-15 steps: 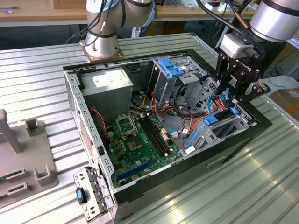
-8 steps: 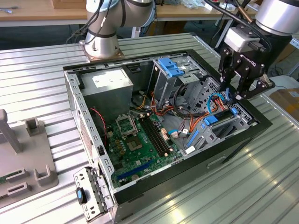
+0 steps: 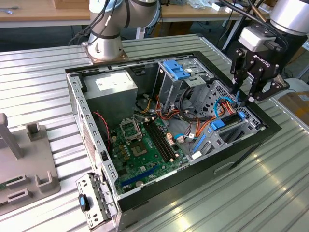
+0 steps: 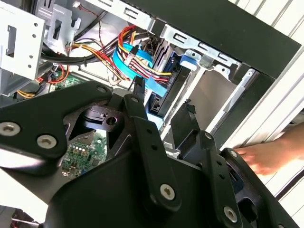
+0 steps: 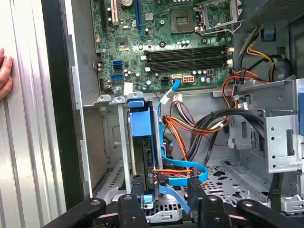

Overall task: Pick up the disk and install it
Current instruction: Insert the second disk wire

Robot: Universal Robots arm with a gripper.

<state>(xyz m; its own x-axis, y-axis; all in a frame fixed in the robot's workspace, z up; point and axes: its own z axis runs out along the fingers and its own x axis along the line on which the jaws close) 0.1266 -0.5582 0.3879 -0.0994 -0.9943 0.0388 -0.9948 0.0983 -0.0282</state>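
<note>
Open desktop computer case (image 3: 159, 198) lying on its side on a ribbed metal table (image 3: 38, 72), with one robot arm (image 3: 116, 19) reaching over its far corner at the exterior view's right. The arm's base stands behind the case; its wrist descends from the upper right of the exterior view and points the black gripper (image 3: 245, 98) downward over the drive bay. The gripper's two fingers (image 3: 237, 92) stand apart, with a clear gap between them, and nothing is held between them; in the first wrist view the two fingers (image 5: 137, 187) straddle the end of the disk (image 5: 142, 156) without visibly pressing on it.

The disk, one in number, sits on edge in a metal bay slot (image 5: 114, 142) at the case's corner, its dark body flanked by the blue carrier, whose blue tab (image 5: 141, 122) faces the motherboard (image 5: 166, 42). In the exterior view the disk (image 3: 224, 122) appears just below the gripper, and in the second wrist view the disk (image 4: 164, 97) lies past the fingertips.

Other items: one blue ribbed flap (image 3: 176, 70) on the upper drive cage; one grey power supply (image 3: 108, 89); four memory slots (image 5: 187, 54) on the motherboard; flat blue data cables (image 5: 183, 170) and a bundle of orange, red and yellow wires (image 5: 183, 130) beside the disk. One person's hand (image 4: 266, 156) rests on the table just outside the case wall, also seen in the first wrist view (image 5: 4, 71).
</note>
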